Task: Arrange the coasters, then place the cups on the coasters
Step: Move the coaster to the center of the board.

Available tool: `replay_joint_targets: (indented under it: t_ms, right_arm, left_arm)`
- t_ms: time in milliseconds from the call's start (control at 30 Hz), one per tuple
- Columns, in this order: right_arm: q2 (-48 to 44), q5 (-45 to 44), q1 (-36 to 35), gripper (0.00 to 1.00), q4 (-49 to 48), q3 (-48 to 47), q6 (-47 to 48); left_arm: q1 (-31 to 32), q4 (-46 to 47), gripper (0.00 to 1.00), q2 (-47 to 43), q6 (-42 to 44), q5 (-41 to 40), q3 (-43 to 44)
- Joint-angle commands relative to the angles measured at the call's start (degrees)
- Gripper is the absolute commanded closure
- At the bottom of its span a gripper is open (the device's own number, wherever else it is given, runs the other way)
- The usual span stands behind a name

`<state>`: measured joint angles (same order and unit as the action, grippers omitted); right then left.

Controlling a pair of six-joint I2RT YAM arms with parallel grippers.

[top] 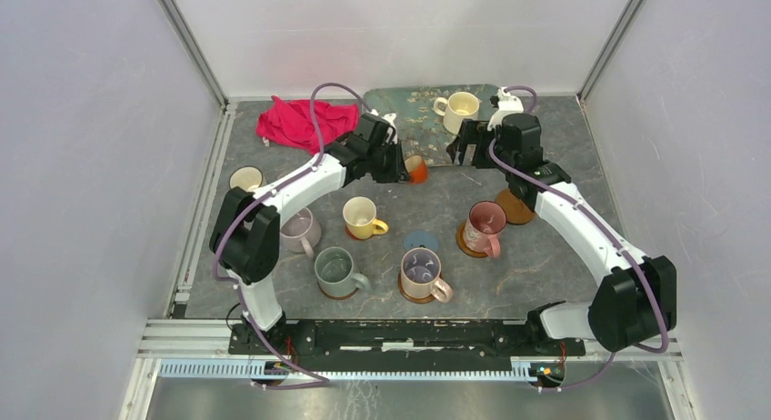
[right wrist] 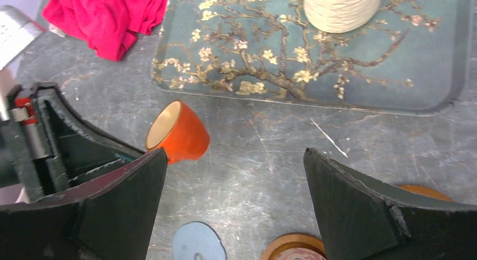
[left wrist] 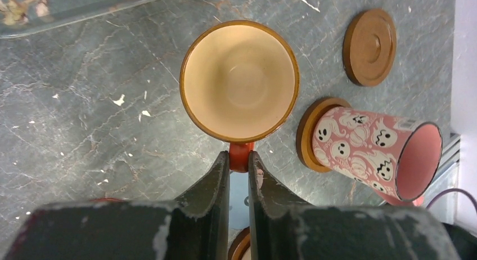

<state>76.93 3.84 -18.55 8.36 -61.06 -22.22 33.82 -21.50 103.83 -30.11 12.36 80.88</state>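
I note the blue coaster (top: 421,241) lying bare at mid-table. Beyond it, my left gripper (left wrist: 239,161) is pinched narrow on the handle of the tiny orange cup (left wrist: 239,80), which is tilted, just near of the tray (right wrist: 394,85). To its right, my right gripper (right wrist: 233,156) stands wide apart, holding nothing. Farthest, the cream mug (top: 459,109) sits on the tray.

a lab test booth: white walls (top: 82,165), aluminium framing (top: 188,43).
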Motion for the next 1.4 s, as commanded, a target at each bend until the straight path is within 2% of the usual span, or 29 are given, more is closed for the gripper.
replay_joint_targets:
  t_ms: [0, 233, 533, 833, 967, 1067, 1233, 1300, 1367]
  right_arm:
    - [-3.67, -5.01, 0.76, 0.02, 0.43, 1.56, 3.21]
    - [-6.22, -7.12, 1.43, 0.02, 1.30, 3.10, 5.45]
    - [-7.19, -7.02, 1.57, 0.02, 1.49, 3.58, 7.08]
    - [-6.26, -4.02, 1.59, 0.02, 3.09, 2.98, 6.56]
    - [-7.42, 0.10, 1.49, 0.02, 5.88, 4.31, 7.12]
    - [-8.78, 0.08, -0.14, 0.08, 10.69, 5.07, 8.86]
    - [-11.77, -3.14, -7.18, 0.18, 16.37, 4.96, 9.61]
    - [-11.52, -4.41, -9.30, 0.26, 17.72, 5.16, 9.31]
    - [-10.63, -4.91, -10.43, 0.39, 18.46, 5.59, 8.68]
  left_arm:
    - [2.47, -0.26, 0.98, -4.07, 5.23, -4.05, 1.69]
    - [5.99, -0.56, 0.98, -5.54, 6.52, -8.96, -0.92]
    - [7.20, 0.11, 0.98, -8.18, 7.22, -10.45, -5.03]
    - [8.10, 0.01, 0.98, -10.49, 7.88, -11.64, -8.26]
    - [8.10, -0.24, 0.98, -12.01, 7.96, -11.81, -9.86]
    - [8.10, -0.98, 0.98, -12.93, 8.38, -12.20, -10.68]
    - [8.01, -1.08, 0.98, -13.39, 8.29, -13.72, -10.99]
    - [7.88, -1.09, 0.98, -13.23, 8.11, -14.04, -10.50]
    - [7.61, -1.09, 0.98, -13.05, 7.67, -14.44, -10.08]
